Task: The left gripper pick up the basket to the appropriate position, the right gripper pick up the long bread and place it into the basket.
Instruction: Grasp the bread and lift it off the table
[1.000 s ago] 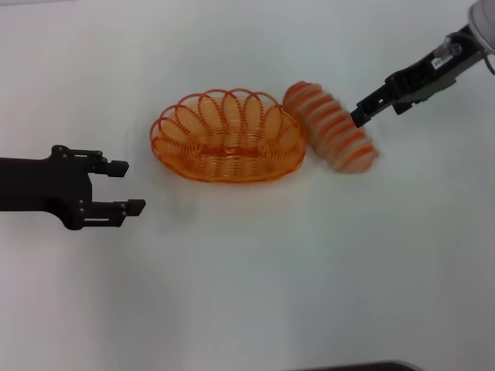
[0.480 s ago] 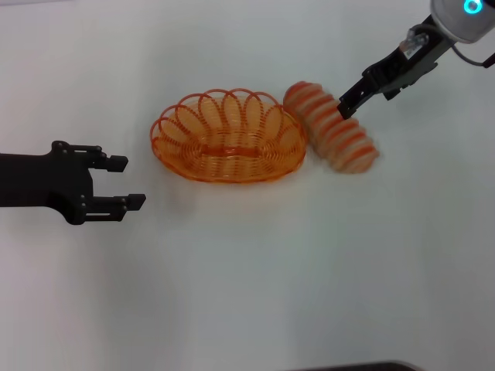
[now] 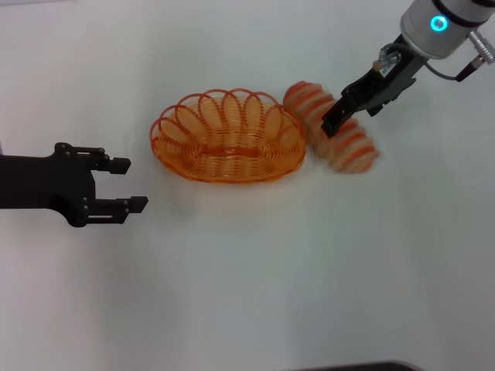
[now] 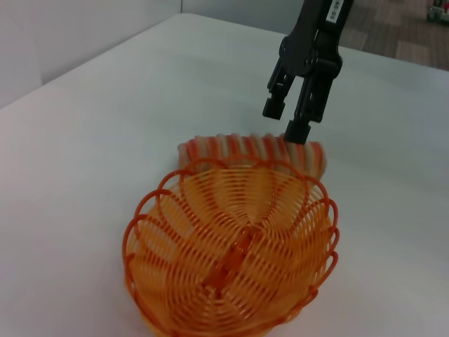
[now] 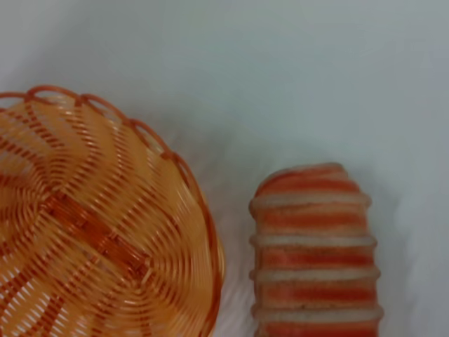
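Note:
The orange wire basket (image 3: 228, 139) stands empty on the white table, also in the left wrist view (image 4: 231, 253) and the right wrist view (image 5: 91, 232). The long striped bread (image 3: 353, 148) lies just right of it, close to its rim (image 4: 245, 149) (image 5: 316, 260). My right gripper (image 3: 334, 122) is open and hangs over the middle of the bread, fingers apart and holding nothing (image 4: 285, 121). My left gripper (image 3: 128, 185) is open and empty, left of the basket with a gap between them.
The white table (image 3: 271, 270) stretches bare in front of the basket and bread. A dark edge (image 3: 348, 366) shows at the bottom of the head view.
My right gripper has moved in a little from beside the bread and come down slightly over its middle. The left gripper, basket and bread have stayed put.

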Motion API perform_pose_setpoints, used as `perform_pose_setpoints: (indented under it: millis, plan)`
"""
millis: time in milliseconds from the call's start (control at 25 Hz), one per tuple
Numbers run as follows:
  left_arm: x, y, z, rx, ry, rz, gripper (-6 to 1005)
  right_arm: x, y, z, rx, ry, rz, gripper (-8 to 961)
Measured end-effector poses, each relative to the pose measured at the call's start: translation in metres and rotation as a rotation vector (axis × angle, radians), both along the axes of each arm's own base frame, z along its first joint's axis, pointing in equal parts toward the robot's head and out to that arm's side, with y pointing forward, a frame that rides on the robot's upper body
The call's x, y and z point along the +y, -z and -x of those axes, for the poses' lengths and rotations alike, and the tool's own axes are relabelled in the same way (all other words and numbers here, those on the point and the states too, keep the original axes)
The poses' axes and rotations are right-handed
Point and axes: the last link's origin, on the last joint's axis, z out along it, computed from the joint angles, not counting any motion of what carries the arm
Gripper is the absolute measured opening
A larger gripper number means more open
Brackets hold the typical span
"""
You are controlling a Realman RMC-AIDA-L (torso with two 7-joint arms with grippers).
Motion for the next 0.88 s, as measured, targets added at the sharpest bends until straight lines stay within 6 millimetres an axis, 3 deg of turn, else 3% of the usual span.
perform_pose_setpoints:
  millis: [880]
  plan:
    - [-0.003, 0.002, 0.002, -0.003, -0.008, 0.006, 666, 0.000, 0.020, -0.005, -0.062, -0.004, 0.017, 925]
